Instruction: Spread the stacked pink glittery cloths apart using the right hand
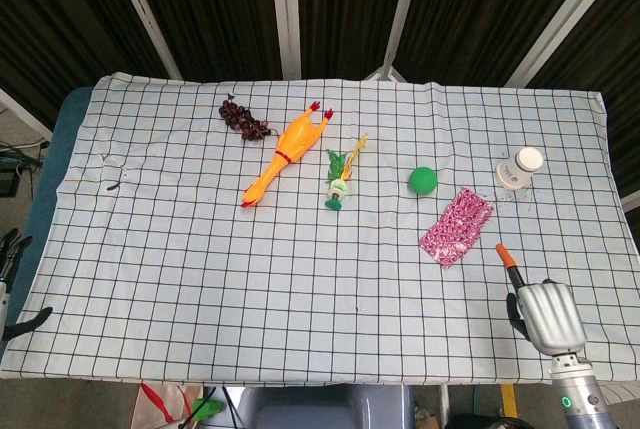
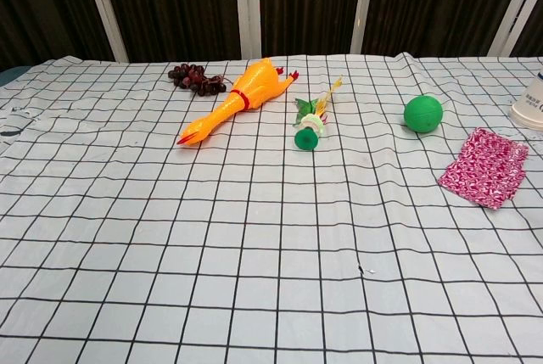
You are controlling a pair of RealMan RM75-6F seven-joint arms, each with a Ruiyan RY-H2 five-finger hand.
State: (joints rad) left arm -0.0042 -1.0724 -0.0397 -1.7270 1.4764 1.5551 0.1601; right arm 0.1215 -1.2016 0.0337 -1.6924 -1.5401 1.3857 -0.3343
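The stacked pink glittery cloths (image 1: 456,226) lie flat on the checked tablecloth at the right, also in the chest view (image 2: 485,167). My right hand (image 1: 545,314) hovers at the table's near right edge, below and right of the cloths and apart from them. Its back faces the camera, one orange-tipped finger (image 1: 507,257) points toward the cloths, and it holds nothing. Only dark fingertips of my left hand (image 1: 12,321) peek in at the left edge, the thumb reaching over the table. Neither hand appears in the chest view.
A green ball (image 1: 422,180) sits just up-left of the cloths and a white jar (image 1: 520,167) up-right. Further left lie a green feathered toy (image 1: 338,186), a rubber chicken (image 1: 283,156) and dark grapes (image 1: 244,119).
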